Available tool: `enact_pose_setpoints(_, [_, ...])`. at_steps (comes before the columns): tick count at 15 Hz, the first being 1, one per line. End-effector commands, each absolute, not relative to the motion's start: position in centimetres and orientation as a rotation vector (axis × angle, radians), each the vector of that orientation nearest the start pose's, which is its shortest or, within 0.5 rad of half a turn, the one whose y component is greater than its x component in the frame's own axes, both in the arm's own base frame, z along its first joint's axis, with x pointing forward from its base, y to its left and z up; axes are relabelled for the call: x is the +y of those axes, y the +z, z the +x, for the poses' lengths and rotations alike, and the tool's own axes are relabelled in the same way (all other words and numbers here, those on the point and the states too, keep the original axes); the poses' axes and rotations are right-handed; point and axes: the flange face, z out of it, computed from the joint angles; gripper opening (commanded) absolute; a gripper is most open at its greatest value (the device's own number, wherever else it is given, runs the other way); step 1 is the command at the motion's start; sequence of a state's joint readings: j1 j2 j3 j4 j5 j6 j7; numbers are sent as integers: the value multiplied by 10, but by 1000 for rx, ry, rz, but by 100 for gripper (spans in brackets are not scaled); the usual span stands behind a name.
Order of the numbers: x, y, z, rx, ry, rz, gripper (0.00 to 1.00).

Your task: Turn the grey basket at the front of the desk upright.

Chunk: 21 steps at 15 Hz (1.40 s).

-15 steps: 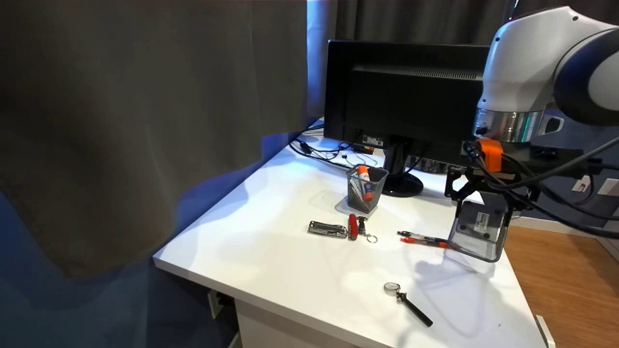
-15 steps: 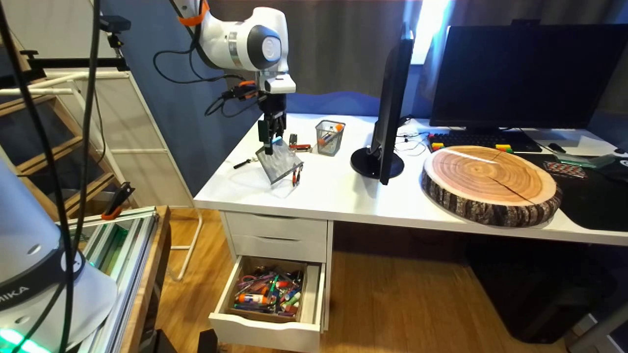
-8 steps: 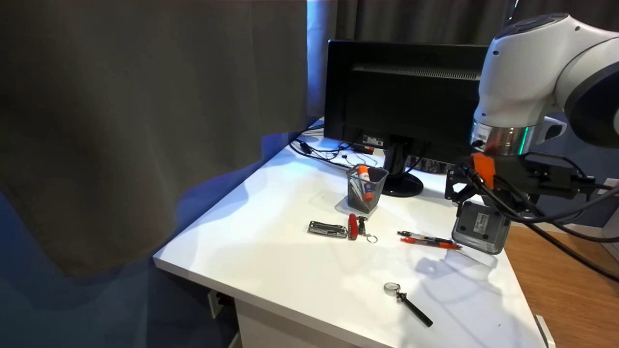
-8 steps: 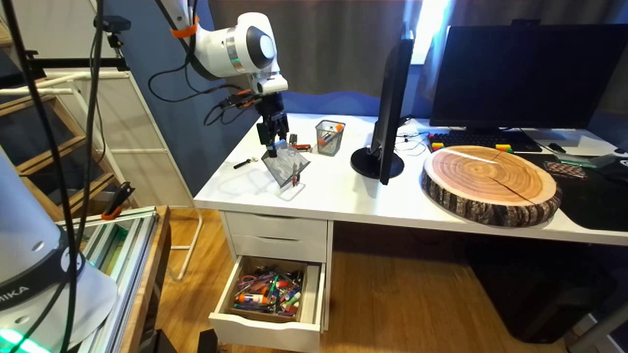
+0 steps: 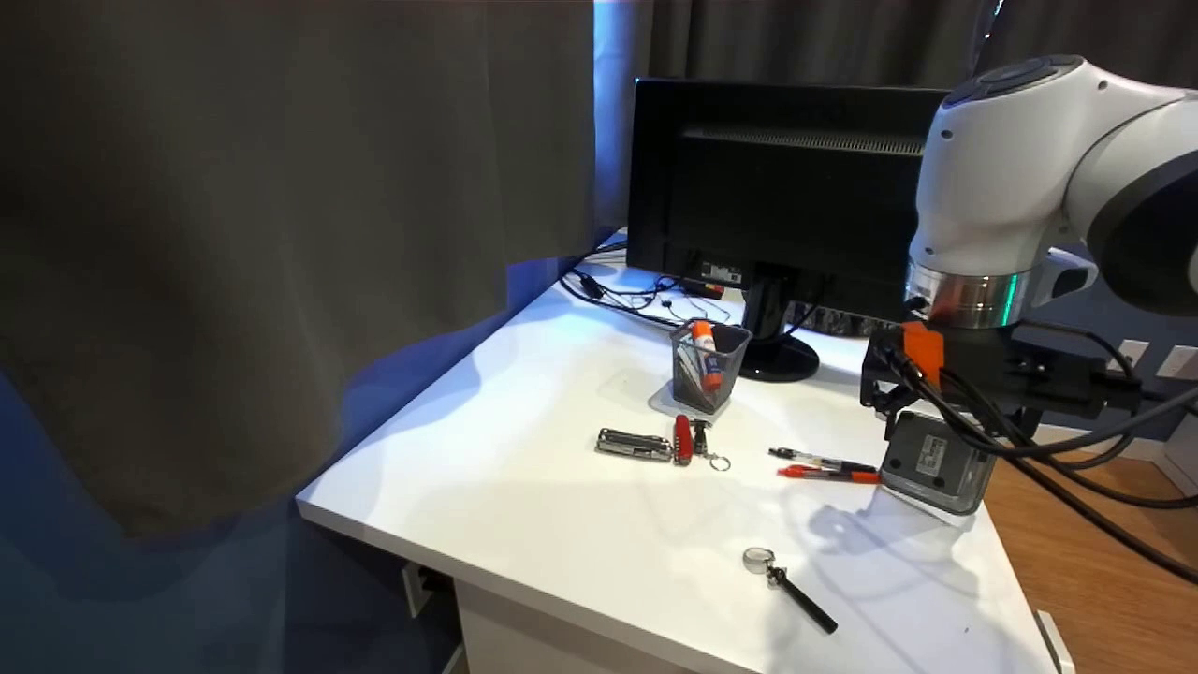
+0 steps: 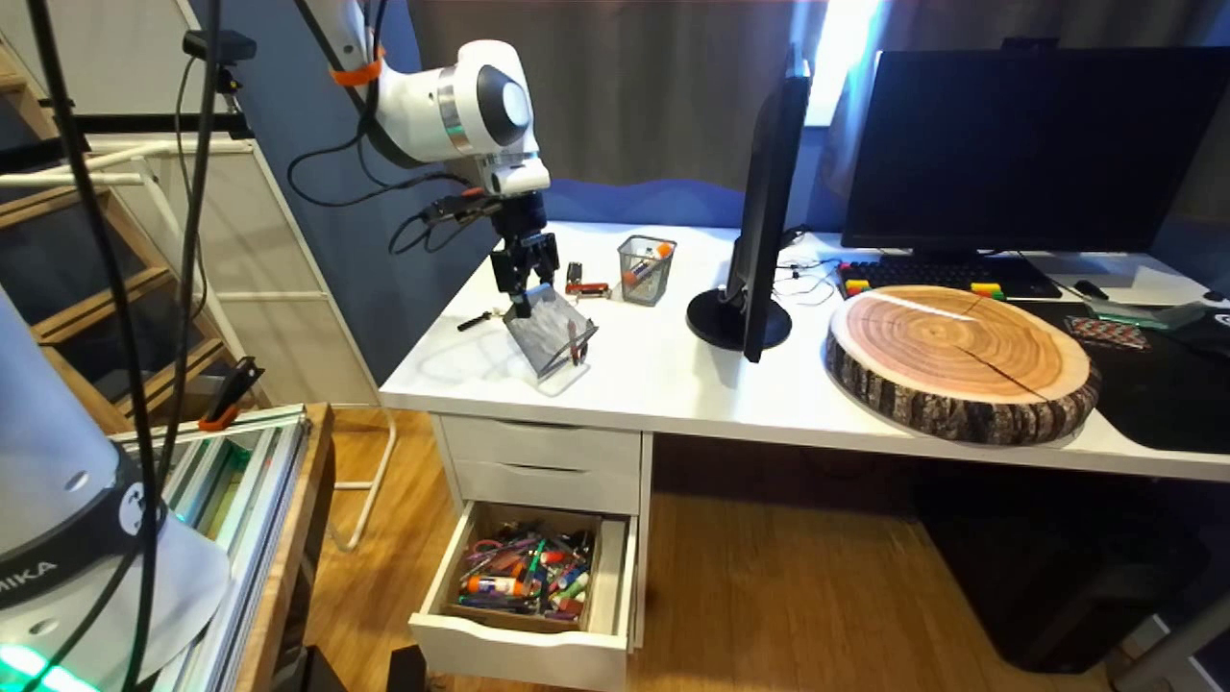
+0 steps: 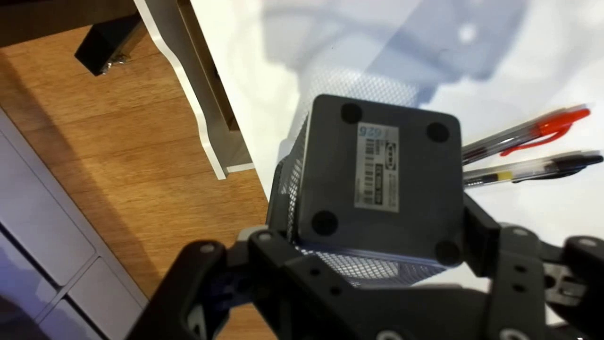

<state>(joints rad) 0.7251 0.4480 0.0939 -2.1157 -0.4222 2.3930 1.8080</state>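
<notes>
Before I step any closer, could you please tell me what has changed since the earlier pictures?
The arm has moved down, lowering the basket toward the desk. The basket was already clamped in the jaws and remains so; nothing was let go. The cup, red pocket knife and magnifying glass stayed put.

We are catching blue-white glare (image 6: pixel 841 58) between curtains (image 6: pixel 615 106) past the far edge of the desk (image 6: pixel 663 384); in the wrist view, soft shadows (image 7: pixel 439 38) are falling near its front edge.
</notes>
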Motion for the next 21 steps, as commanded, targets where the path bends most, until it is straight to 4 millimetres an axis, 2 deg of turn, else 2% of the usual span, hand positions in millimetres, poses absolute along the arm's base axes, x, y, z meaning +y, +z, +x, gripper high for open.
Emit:
enact_pose_setpoints(1, [415,179,381,1123,-324,-3162,56])
enact_pose_setpoints(8, [419,174,378,1132,-315,-3164,56])
enact_pose_setpoints(9, [418,174,378,1131,-311,-3164,69])
enact_pose_setpoints(10, [418,175,378,1130,-308,-3163,87])
enact_pose_setpoints(11, [418,175,378,1129,-305,-3160,95])
enact_pose_setpoints(13, [417,174,378,1130,-301,-3160,100])
enact_pose_setpoints(18, [416,175,378,1122,-293,-3156,100])
enact_pose_setpoints(21, [410,185,381,1103,-273,-3117,100])
